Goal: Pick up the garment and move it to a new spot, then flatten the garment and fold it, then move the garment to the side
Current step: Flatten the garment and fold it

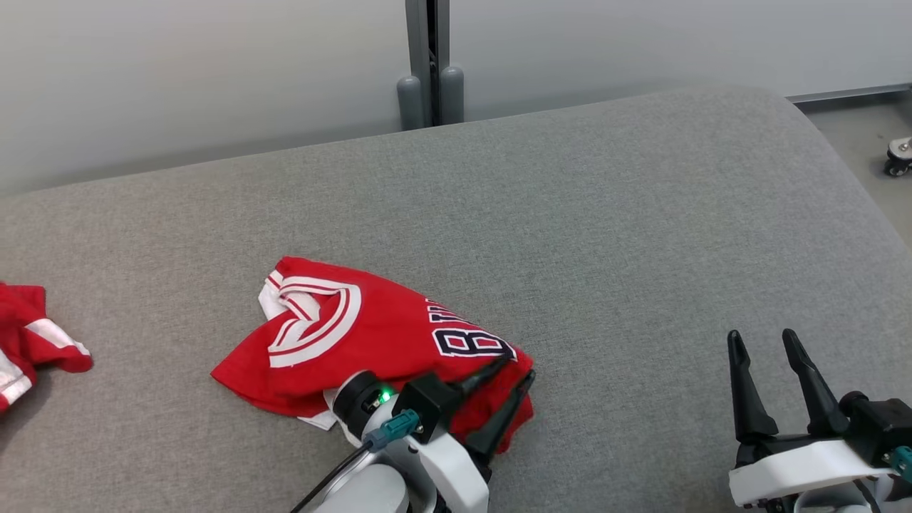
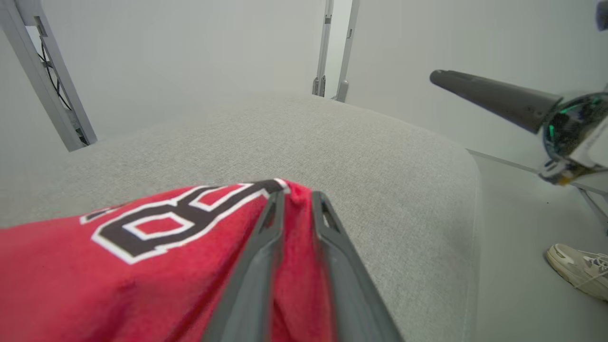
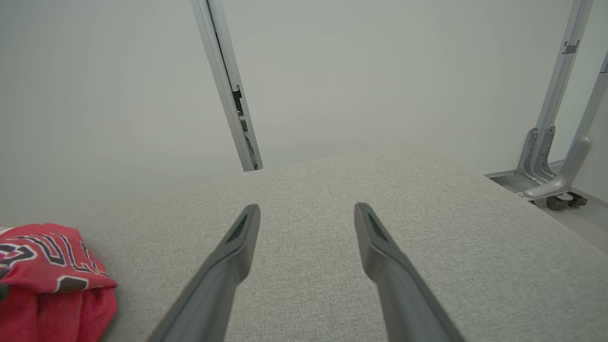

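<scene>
The garment is a red jersey with white trim and black-and-white lettering. It lies bunched on the grey padded surface, at the front left of centre. My left gripper is at the jersey's right edge and shut on a fold of it. In the left wrist view, red cloth fills the narrow gap between the fingers of the left gripper. My right gripper stands open over bare padding at the front right, well clear of the jersey. The right wrist view shows the right gripper with wide-spread fingers and the jersey at the far left.
A second red and white cloth lies at the surface's far left edge. Behind the surface stand a grey post and a pale wall. A caster wheel is on the floor at the far right. A person's shoe rests on the floor beyond the right edge.
</scene>
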Tool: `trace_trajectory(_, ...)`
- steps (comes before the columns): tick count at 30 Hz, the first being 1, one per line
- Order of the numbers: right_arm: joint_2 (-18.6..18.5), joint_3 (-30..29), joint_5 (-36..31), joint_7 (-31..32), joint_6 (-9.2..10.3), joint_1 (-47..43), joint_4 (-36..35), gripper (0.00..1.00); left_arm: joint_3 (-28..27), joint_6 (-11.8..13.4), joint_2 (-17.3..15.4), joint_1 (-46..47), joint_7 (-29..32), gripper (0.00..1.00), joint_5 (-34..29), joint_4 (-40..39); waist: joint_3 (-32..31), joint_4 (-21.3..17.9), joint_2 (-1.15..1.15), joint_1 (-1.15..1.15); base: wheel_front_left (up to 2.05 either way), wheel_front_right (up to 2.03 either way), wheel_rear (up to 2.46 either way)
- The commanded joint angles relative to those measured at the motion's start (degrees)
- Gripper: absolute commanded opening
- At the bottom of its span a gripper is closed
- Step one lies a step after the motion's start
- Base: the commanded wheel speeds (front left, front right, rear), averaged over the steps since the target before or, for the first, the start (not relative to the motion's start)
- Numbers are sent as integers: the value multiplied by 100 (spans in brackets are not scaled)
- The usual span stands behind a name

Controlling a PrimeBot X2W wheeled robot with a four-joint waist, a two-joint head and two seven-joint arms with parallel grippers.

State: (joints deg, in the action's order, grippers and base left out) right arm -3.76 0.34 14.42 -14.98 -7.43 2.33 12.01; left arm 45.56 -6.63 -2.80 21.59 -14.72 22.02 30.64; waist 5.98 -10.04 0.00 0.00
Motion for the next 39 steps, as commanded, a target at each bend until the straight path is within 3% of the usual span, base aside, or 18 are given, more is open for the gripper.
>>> trace_trajectory(1,-36,-64,-12,-32,-11,-1,7,100,57,127,-25,191,-43,100,149,-87,-59,75,0,0,0,0,0)
trace_trajectory(6,-24,-121,-21,-32,-12,-126,-25,100,-285,479,-29,199,-52,100,102,-791,-185,306,0,0,0,0,0)
trace_trajectory(10,-3,-137,-29,-31,-12,-201,-55,100,-1112,745,-112,-162,-53,100,-216,-1442,-291,545,0,0,0,0,0)
trace_trajectory(21,28,-166,-54,-31,-12,-316,-111,100,-2789,999,-581,-1163,-47,100,-638,-2221,-399,801,0,0,0,0,0)
trace_trajectory(31,20,-176,-46,-32,-12,-378,-121,100,-3899,960,-526,-2176,-48,100,-885,-2446,-373,889,0,0,0,0,0)
trace_trajectory(39,-9,-169,-54,-32,-12,-333,-92,100,-4014,646,-287,-2243,-48,100,-1101,-2340,-374,925,0,0,0,0,0)
